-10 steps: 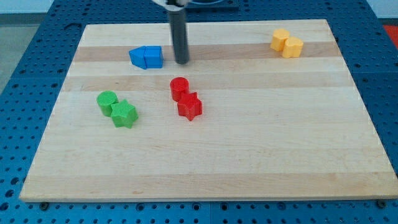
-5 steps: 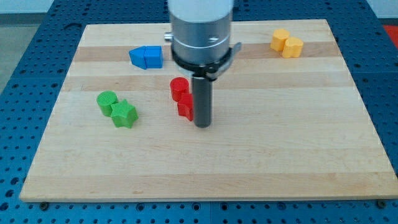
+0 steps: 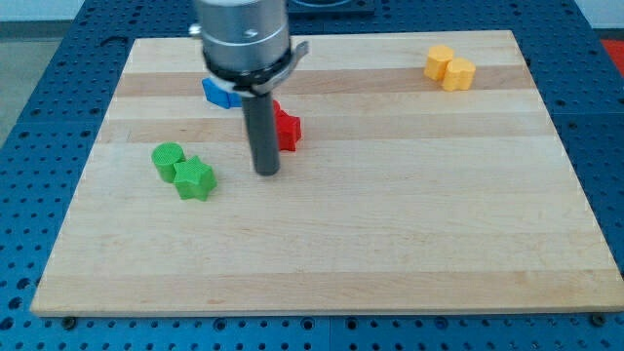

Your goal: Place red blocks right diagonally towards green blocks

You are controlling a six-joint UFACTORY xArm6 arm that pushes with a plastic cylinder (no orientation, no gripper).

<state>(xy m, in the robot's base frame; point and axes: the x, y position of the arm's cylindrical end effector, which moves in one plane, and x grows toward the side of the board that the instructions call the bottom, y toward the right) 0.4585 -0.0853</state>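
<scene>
Camera view
Tip: my tip (image 3: 266,172) rests on the wooden board (image 3: 390,244), left of the board's middle, at the lower end of the dark rod (image 3: 261,132).
Claw: the arm carries no claw, only the rod, so there is nothing to spread or pinch.
Arm housing: a grey cylinder (image 3: 242,39) hangs over the board's upper left part and hides what lies behind it.
Red blocks: one red block (image 3: 286,128) shows just to the right of the rod, above my tip; its left part is hidden by the rod, so its shape is unclear, and I cannot tell whether it touches the rod. A second red block shows in part just above the first.
Green blocks: a green cylinder (image 3: 168,159) and a green star-shaped block (image 3: 194,179) touch each other near the board's left edge, the star lower and to the right. They lie to the left of my tip, apart from it.
Blue block: a blue block (image 3: 216,93) peeks out from under the housing, above and left of the red block.
Yellow blocks: two yellow blocks (image 3: 448,67) sit side by side, touching, near the board's top right corner, well apart from the rest.
Surround: a blue perforated table (image 3: 39,146) frames the board.
</scene>
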